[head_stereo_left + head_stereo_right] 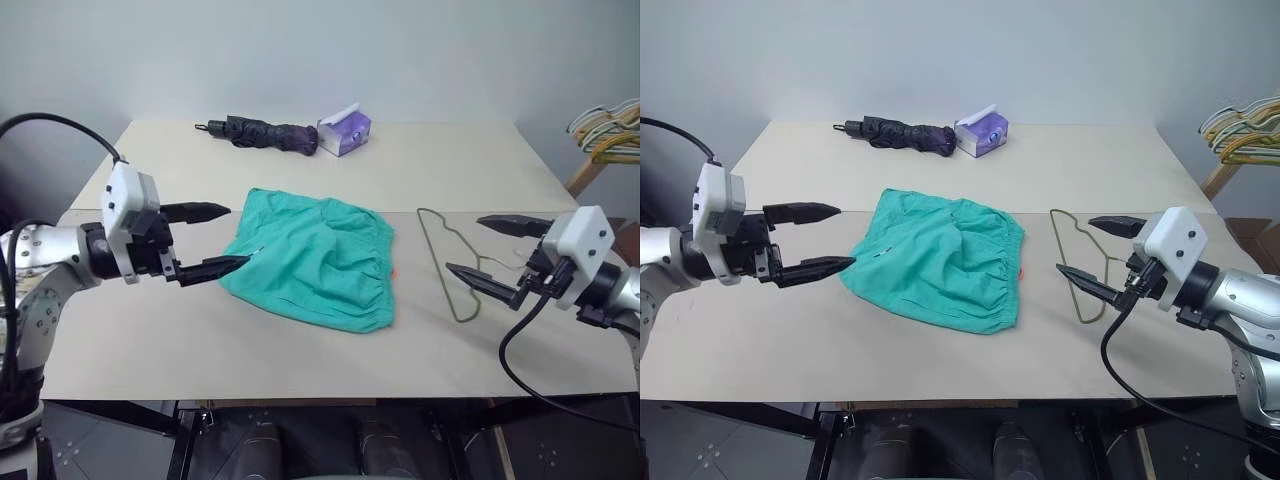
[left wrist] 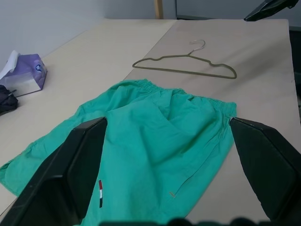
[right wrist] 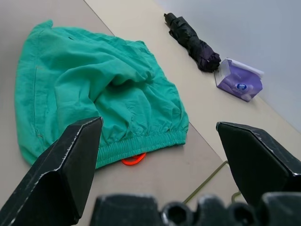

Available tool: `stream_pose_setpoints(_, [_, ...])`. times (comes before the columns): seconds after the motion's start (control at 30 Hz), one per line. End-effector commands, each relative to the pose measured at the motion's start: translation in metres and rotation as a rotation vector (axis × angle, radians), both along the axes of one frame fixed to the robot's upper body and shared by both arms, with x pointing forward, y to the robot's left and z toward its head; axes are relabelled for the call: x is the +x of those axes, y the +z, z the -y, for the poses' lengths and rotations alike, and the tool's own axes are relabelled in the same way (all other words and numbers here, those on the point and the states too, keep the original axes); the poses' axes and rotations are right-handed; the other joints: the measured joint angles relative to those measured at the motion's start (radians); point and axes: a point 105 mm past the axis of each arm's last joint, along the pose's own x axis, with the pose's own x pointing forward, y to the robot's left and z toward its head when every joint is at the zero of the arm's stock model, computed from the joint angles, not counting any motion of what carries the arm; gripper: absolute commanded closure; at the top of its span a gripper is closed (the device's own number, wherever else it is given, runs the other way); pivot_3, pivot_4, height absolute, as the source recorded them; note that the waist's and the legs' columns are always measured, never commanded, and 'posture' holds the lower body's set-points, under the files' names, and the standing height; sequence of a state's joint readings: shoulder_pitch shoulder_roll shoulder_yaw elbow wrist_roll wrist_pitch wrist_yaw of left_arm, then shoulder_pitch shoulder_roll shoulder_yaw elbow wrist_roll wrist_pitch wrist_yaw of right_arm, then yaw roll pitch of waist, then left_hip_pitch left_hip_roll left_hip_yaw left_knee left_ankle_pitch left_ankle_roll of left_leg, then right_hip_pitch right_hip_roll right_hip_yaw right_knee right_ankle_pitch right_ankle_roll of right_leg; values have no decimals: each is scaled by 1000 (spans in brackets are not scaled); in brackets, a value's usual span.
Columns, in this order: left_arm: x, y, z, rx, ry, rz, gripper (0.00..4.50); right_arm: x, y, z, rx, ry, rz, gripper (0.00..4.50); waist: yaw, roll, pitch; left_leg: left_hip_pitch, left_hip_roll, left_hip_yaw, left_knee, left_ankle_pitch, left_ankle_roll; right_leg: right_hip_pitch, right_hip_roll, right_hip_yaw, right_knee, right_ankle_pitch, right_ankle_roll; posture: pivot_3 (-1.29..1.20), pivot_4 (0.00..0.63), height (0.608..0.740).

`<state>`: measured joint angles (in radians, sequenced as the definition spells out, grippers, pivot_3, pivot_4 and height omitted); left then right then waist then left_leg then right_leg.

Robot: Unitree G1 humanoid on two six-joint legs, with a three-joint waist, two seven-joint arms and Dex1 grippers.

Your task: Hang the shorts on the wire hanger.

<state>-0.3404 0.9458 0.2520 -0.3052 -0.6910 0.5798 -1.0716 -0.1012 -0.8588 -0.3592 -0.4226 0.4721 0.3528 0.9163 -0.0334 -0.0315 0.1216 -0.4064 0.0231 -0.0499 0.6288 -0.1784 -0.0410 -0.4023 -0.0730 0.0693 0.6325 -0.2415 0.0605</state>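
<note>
The bench [image 1: 300, 370] carries everything, and the two task things lie side by side across its middle, between the two arms. The shorts [image 1: 315, 258] lie flat and rumpled, with the gathered waistband toward the robot's right and the leg openings toward its left. The left gripper [image 1: 213, 240] hovers just at that leg-side edge, wide open and holding nothing, so it is plainly the nearer arm for the cloth. The wire hanger [image 1: 447, 262] lies flat just beyond the waistband, apart from the shorts, its long bar running away from the robot and parallel to the waistband, hook pointing right. The right gripper [image 1: 490, 252] hangs over the hanger's hook side, also wide open and empty. A small orange tag [image 3: 133, 159] peeks out at the waistband, facing the hanger.
</note>
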Motion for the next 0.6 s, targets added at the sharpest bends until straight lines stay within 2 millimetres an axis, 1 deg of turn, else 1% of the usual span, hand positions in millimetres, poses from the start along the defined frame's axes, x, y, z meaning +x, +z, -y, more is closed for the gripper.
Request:
stream_pose_setpoints(0.03, [-4, 12, 1, -17, -12, 58, 10, -3, 12, -2, -28, 18, 61, 0, 0, 0, 0, 0, 0, 0, 0, 0, 0, 0, 0, 0, 0, 0, 0, 4, 73, 740])
stream_pose_setpoints(0.4, [-2, 16, 2, -27, -1, 65, 10, -3, 11, -6, -21, 33, 59, 0, 2, 0, 0, 0, 0, 0, 0, 0, 0, 0, 0, 0, 0, 0, 0, 18, 79, 740])
stream_pose_setpoints(0.53, [-3, 18, 0, -16, 4, 72, 10, 1, 11, -8, -31, 46, 61, 0, 5, 0, 0, 0, 0, 0, 0, 0, 0, 0, 0, 0, 1, 0, 0, 38, 83, 740])
stream_pose_setpoints(0.6, [-3, 18, -1, -2, 13, 75, 10, 4, 8, -12, -70, 67, 65, 0, 5, 0, 0, 0, 0, 0, 0, 0, 0, 0, 0, 0, 1, 0, 0, 51, 79, 740])
